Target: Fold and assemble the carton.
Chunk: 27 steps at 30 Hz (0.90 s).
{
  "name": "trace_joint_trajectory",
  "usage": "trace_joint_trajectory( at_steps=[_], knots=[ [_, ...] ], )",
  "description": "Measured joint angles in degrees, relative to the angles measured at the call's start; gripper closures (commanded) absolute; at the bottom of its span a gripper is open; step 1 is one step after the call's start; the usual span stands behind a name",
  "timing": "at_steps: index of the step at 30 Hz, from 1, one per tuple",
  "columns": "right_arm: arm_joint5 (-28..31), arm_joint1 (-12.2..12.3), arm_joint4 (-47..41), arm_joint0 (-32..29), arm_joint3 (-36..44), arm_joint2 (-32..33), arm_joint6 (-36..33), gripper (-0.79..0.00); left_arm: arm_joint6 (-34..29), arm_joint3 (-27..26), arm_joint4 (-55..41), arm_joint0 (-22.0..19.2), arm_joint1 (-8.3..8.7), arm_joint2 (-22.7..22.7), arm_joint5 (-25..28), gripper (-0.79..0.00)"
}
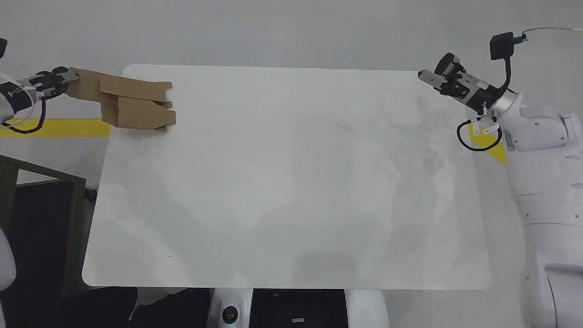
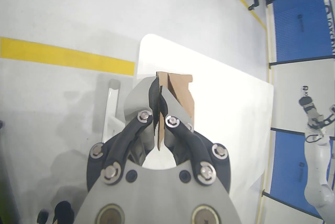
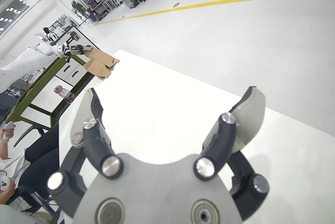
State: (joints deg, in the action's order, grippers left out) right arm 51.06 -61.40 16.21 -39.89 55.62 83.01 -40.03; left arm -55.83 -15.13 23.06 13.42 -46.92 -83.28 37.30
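A flat brown cardboard carton (image 1: 132,102) hangs over the far left corner of the white table (image 1: 291,191). My left gripper (image 1: 66,80) is shut on the carton's outer flap, just off the table's left edge. In the left wrist view the carton (image 2: 180,94) runs edge-on between the black fingers (image 2: 154,94). My right gripper (image 1: 435,71) stands open and holds nothing above the table's far right corner. From the right wrist view its two fingers (image 3: 95,107) spread wide over the table, with the carton (image 3: 100,64) and left gripper (image 3: 87,49) far across.
A dark green bench (image 3: 47,81) stands beside the table's left side, with a pink bottle (image 3: 62,92) below it. Yellow floor lines (image 1: 55,128) run past both table ends. A seated person holding controllers (image 3: 6,130) is at the near left.
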Motion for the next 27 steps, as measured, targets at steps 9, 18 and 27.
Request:
trace_joint_trajectory(
  at_steps=[9, 18, 27],
  knots=[
    [0.0, 0.0, 0.0, 0.0, 0.0, 0.0, 0.0, -0.785, -3.4, -7.7, -9.2, 0.4, -3.12, 2.0, -2.1, 0.000],
    [0.0, 0.0, 0.0, 0.0, 0.0, 0.0, 0.0, -0.785, -3.6, -19.4, -16.7, 0.1, -6.33, 6.6, -6.6, 0.000],
    [0.0, 0.0, 0.0, 0.0, 0.0, 0.0, 0.0, -0.785, -0.9, -28.5, -21.1, -0.5, -9.27, 13.1, -10.1, 0.000]
  ],
)
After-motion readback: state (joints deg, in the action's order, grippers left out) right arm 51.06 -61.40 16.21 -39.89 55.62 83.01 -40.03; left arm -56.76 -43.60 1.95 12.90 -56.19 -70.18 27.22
